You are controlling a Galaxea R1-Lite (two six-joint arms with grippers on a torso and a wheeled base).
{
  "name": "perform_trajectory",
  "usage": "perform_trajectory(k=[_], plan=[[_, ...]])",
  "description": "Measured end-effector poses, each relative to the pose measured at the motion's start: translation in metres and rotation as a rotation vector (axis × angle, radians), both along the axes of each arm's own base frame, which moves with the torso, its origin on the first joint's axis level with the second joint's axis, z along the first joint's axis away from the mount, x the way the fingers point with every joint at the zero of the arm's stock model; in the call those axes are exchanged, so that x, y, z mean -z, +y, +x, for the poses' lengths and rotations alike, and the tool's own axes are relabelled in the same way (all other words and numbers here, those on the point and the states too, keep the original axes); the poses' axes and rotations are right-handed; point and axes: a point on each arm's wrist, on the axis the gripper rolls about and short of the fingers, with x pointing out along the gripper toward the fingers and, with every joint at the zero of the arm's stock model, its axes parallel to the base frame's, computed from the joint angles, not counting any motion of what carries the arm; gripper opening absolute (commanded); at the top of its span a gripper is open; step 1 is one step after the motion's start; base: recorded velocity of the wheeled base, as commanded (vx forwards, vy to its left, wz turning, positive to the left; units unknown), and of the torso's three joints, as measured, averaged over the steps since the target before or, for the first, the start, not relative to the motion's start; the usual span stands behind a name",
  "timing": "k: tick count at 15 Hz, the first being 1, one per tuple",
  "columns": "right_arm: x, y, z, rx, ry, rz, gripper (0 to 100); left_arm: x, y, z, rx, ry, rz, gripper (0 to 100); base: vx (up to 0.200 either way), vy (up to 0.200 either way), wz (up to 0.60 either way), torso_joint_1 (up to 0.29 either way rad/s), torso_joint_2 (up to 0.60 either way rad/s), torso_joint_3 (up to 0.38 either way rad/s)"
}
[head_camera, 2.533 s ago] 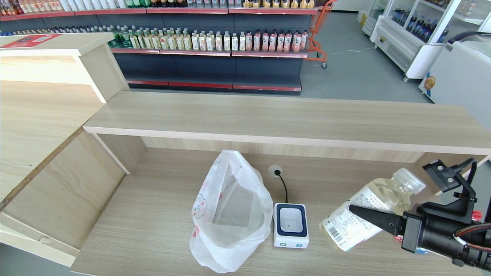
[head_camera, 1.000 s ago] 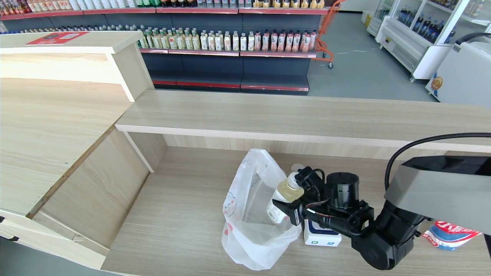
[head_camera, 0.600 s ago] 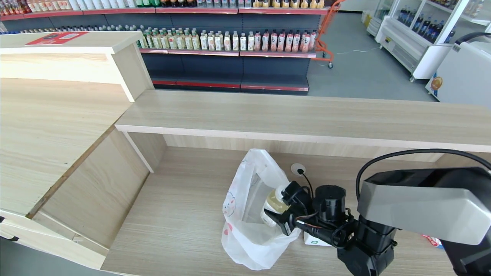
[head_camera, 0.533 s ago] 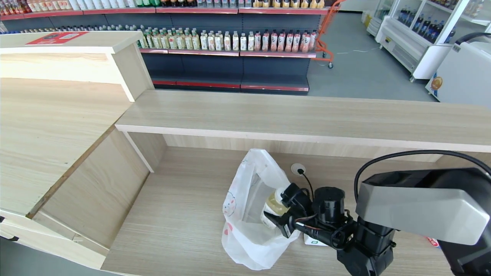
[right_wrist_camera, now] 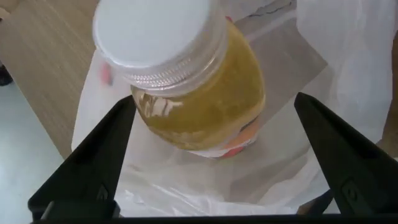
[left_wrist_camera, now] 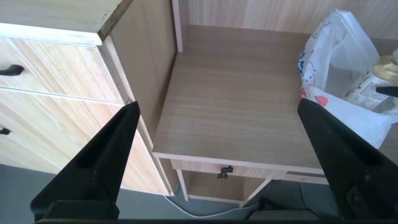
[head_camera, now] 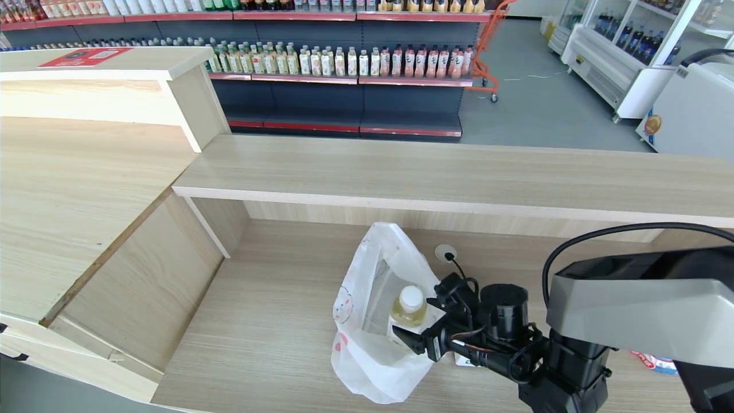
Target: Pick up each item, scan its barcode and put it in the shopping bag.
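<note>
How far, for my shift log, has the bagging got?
Done: the bottle stands inside the bag. In hand: nothing; the right gripper is open around the bottle, and the left gripper is open and empty. Left: a packet lies at the right end of the counter, yet to be scanned and bagged. Whether the bottle was scanned cannot be told.

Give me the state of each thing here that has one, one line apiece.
Bag: open at the top, standing on the counter.
Bottle: capped, upright inside the bag.
Right gripper: open, fingers on either side of the bottle.
Left gripper: open, empty.
Scanner: on the counter, mostly hidden behind the right gripper.
</note>
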Motion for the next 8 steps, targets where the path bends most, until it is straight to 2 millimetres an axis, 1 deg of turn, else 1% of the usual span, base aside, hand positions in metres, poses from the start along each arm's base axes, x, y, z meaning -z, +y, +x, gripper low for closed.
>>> perform_trajectory(k=[2,4,6,8], plan=[[-0.016,-0.006,-0.002,0.041,0.06,0.069,100,0.0,0.0,0.0,0.0,0.0,0.0,100,0.0,0.0,0.0,0.0,0.0,0.0],[-0.035,-0.019,-0.009,0.076,0.103,0.085,100,0.0,0.0,0.0,0.0,0.0,0.0,100,0.0,0.0,0.0,0.0,0.0,0.0],[-0.05,-0.04,-0.027,0.113,0.154,0.066,100,0.0,0.0,0.0,0.0,0.0,0.0,100,0.0,0.0,0.0,0.0,0.0,0.0],[-0.071,-0.058,-0.042,0.148,0.157,0.074,100,0.0,0.0,0.0,0.0,0.0,0.0,100,0.0,0.0,0.0,0.0,0.0,0.0]])
